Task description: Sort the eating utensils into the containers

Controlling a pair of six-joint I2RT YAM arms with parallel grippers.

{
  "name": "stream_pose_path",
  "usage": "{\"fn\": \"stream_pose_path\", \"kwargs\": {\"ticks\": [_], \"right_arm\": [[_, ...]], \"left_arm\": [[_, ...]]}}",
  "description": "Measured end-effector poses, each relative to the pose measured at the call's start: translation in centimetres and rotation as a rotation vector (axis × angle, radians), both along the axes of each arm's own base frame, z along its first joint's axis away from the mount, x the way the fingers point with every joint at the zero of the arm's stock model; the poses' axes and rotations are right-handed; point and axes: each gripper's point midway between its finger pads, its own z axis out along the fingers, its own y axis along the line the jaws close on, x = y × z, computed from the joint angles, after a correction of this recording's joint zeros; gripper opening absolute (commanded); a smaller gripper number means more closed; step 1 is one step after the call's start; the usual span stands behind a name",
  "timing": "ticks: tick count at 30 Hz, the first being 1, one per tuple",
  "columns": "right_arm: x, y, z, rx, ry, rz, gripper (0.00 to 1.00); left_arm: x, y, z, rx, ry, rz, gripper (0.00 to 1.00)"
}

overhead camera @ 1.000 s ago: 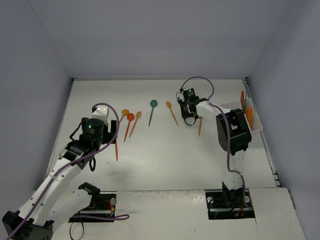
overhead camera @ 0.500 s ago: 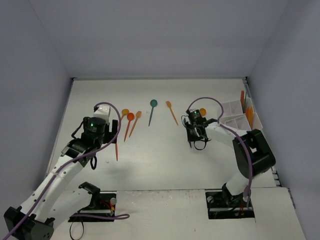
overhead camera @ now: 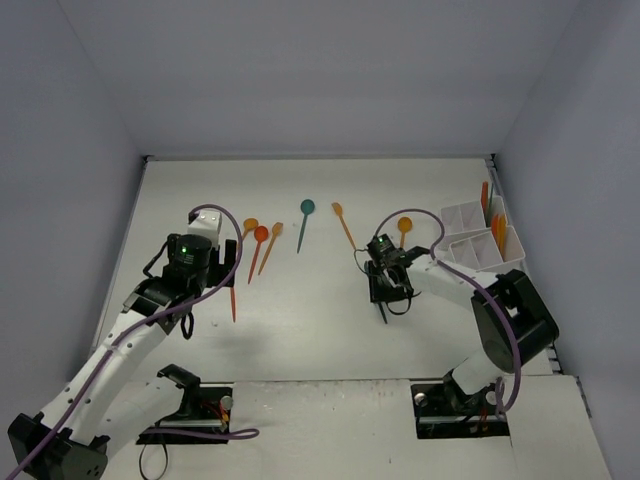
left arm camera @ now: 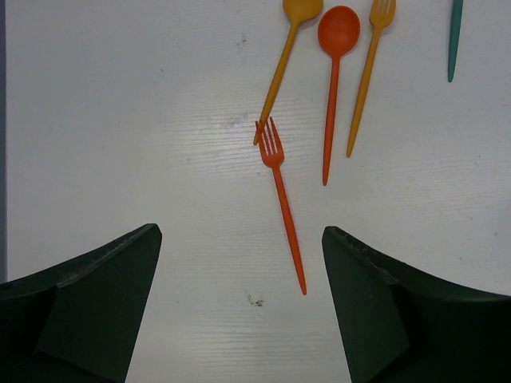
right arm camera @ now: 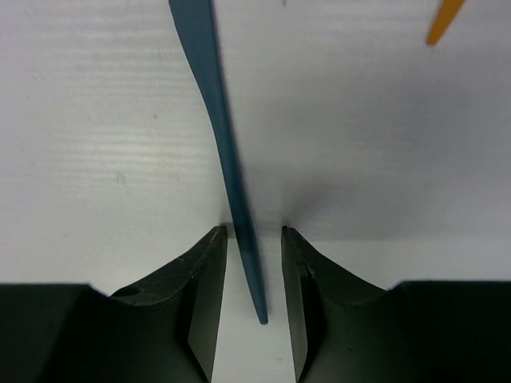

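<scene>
My left gripper [overhead camera: 192, 280] is open and empty above a red-orange fork [left arm camera: 281, 199], whose handle tip lies between the fingers [left arm camera: 96, 303]. Beyond it lie an orange spoon [left arm camera: 287, 56], a red spoon [left arm camera: 338, 30] and an orange fork [left arm camera: 369, 64]. My right gripper [right arm camera: 254, 239] is down on the table, jaws narrowly open astride the handle of a teal utensil [right arm camera: 227, 144], with small gaps on both sides. The white organizer [overhead camera: 462, 214] stands at the right with orange utensils [overhead camera: 497, 232] in it.
A teal spoon [overhead camera: 305, 210], an orange utensil [overhead camera: 344, 225] and an orange spoon [overhead camera: 404, 226] lie mid-table. An orange handle tip [right arm camera: 443, 20] shows in the right wrist view. Grey walls enclose the table on three sides.
</scene>
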Motion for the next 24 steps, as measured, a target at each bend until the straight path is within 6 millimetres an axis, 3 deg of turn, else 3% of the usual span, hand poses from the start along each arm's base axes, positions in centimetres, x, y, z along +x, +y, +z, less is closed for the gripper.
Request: {"fn": "stream_pose_path", "kwargs": {"ticks": [8,15,24], "right_arm": [[4.1,2.3,0.1,-0.01,-0.016,0.02,0.3],[5.8,3.1,0.0,-0.021,-0.031,0.039,0.01],[6.6,3.5,0.6,-0.024,-0.044,0.074,0.0]], "left_arm": [[-0.1,0.0,0.2,-0.003,-0.007,0.0,0.8],[-0.1,0.0,0.3,-0.004,-0.01,0.0,0.8],[-0.1,0.0,0.3,-0.004,-0.01,0.0,0.8]]}}
